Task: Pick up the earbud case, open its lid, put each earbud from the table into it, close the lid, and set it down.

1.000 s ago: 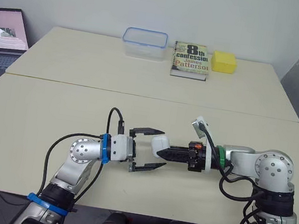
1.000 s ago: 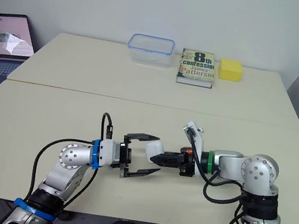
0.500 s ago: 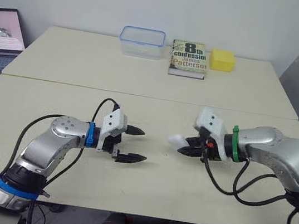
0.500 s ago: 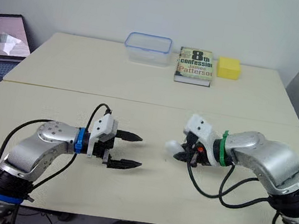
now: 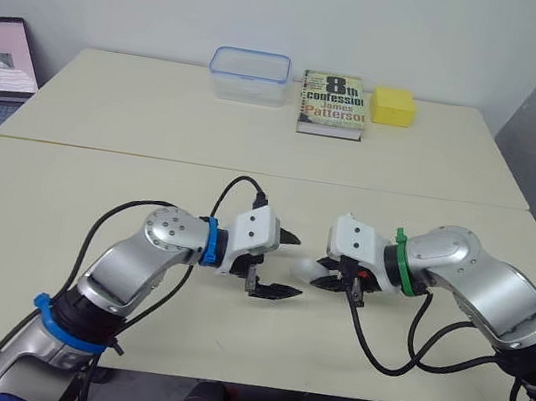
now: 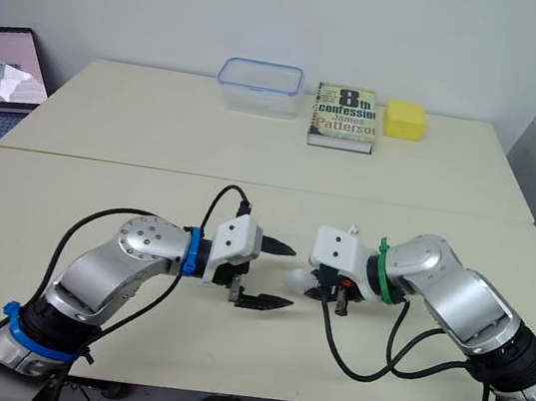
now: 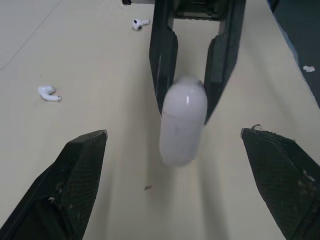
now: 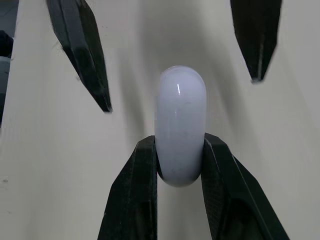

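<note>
Right gripper (image 8: 179, 145) clamped on the white earbud case (image 8: 180, 110), left gripper (image 5: 291, 264) spread wide at its 9 o'clock, 2 earbuds (image 7: 48, 93) loose on the table (image 5: 149, 183).

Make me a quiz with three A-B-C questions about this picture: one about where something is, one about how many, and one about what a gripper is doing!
1. Where is the book?
A. between the box and the yellow block
B. on the floor
C. inside the box

2. How many earbuds lie on the table?
A. none
B. two
C. five

3. What is the right gripper doing?
A. open wide and empty
B. shut on the case
C. holding the book

Answers:
1 A: the book lies at the far edge, with the box on one side and the yellow block on the other.
2 B: the left wrist view shows two white earbuds on the table.
3 B: it pinches the case from both sides.
</note>
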{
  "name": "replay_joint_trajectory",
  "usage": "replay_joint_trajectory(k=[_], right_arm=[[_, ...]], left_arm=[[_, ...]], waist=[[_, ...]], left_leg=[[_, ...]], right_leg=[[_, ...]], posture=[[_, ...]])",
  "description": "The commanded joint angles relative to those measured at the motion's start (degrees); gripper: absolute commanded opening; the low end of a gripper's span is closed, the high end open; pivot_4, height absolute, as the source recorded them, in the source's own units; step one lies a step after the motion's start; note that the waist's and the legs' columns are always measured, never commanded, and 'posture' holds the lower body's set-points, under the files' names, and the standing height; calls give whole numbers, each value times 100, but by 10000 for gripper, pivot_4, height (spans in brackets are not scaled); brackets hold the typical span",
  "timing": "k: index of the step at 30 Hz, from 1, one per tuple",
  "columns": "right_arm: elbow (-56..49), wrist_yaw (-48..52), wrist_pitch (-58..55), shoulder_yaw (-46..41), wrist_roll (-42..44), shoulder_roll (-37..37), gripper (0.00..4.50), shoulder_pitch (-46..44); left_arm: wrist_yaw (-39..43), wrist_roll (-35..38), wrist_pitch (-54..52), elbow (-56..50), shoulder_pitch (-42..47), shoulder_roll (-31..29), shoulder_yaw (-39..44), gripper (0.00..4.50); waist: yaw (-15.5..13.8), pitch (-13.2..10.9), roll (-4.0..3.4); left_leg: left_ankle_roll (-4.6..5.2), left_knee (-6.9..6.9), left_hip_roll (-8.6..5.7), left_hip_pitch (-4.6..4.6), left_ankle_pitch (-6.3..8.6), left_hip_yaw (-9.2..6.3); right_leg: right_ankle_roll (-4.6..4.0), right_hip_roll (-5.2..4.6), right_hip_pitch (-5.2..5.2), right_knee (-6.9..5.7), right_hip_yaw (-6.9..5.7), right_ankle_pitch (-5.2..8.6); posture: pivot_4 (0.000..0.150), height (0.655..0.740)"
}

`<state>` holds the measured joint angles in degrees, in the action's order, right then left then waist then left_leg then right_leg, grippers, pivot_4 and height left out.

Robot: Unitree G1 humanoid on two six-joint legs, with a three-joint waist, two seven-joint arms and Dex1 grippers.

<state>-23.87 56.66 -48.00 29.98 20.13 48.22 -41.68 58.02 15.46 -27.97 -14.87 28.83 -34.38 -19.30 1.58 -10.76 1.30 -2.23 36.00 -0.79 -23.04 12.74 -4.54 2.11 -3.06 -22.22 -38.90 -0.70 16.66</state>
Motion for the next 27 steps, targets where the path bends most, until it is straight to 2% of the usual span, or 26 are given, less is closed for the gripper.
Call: replay_joint_trajectory(k=[1, 9, 12, 21, 22, 27], right_arm=[[-115, 106, 25, -186, -84, -28, 7702, -26], [-117, 179, 18, -224, -172, -79, 7702, -2], [-126, 181, 3, -241, -170, -98, 7702, -2], [-150, 249, -75, -299, -181, -127, 7702, -69], [-150, 266, -88, -311, -190, -135, 7701, -79], [-174, 424, -133, -389, -180, -149, 7700, -161]], left_arm=[[-31, -77, 90, -21, 111, 58, 52, 45000], [14, -108, 50, 61, 132, 147, 53, 45000], [19, -117, 59, 104, 124, 207, 25, 39109], [54, -173, 84, 193, 153, 332, -34, 10438], [71, -184, 92, 204, 157, 332, -34, 8388], [143, -213, 92, 189, 136, 312, -53, 8089]], waist=[[0, 0, 0], [1, 0, 0], [1, 0, 0], [2, 0, 0], [2, 0, 0], [2, 0, 0]], left_leg=[[0, 0, 0, 0, 0, -1], [0, 0, 0, 1, 0, -2], [0, 0, 0, 1, 0, -1], [0, 2, -1, 1, 0, -1], [0, 1, 0, 1, 0, -2], [0, 2, -1, 1, 0, -2]], right_leg=[[0, 0, 0, 0, -1, 0], [-3, 0, 0, -2, -1, -2], [-21, -1, 0, -2, 0, -12], [-22, 0, 1, -3, -1, -13], [-22, 0, 1, -3, -2, -13], [-22, 0, 1, -4, -1, -13]], posture=[[1500, 7320], [1500, 7320], [1500, 7320], [1500, 7320], [1500, 7320], [1500, 7320]])
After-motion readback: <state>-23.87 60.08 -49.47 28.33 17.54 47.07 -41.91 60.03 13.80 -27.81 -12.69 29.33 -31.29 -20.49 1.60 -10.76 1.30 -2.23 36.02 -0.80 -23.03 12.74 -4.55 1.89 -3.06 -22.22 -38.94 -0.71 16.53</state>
